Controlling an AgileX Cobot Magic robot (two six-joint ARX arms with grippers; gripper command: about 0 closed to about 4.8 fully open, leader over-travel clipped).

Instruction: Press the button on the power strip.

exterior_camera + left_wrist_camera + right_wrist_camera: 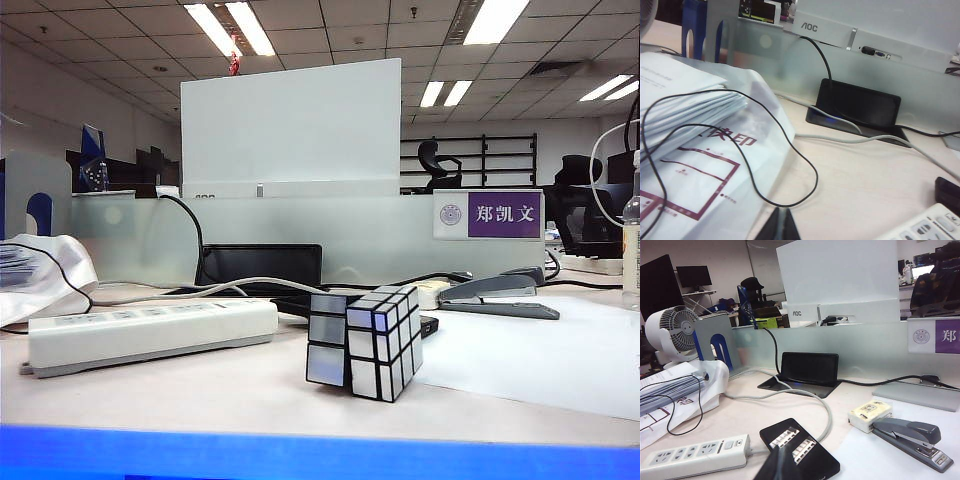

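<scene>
Power strip [150, 335]: lying flat on the table toward the left side in the exterior view, long axis running across the desk, socket face up; reachable from above, which suits a downward press.
Button [729, 444]: taken to be the small pale square near the cord end of the strip in the right wrist view; nearly flush with the casing, hard to distinguish; no sign of contact on it.
Cord [805, 397]: pale grey, leaving the strip's end and looping back toward the black stand; slack, so no pull on the strip.
Left gripper [781, 226]: dark fingertips together, closed on nothing; over the table between the paper stack and a corner of the strip; closed tips judged suitable as a single pressing point.
Right gripper [780, 462]: dark tips visible at the frame's lower edge, above the black device, just beside the strip's cord end; closed on nothing.
Black device [800, 447]: flat on the table next to the cord end; close to any approach path to the button.
Silver cube [365, 340]: upright, beside the strip's cord end, apart from it.
Stapler [500, 295]: further right, well apart from the strip.
Paper stack [690, 150]: left of the strip, thin black wire draped over it.
Task status: press judged not yet made.
</scene>
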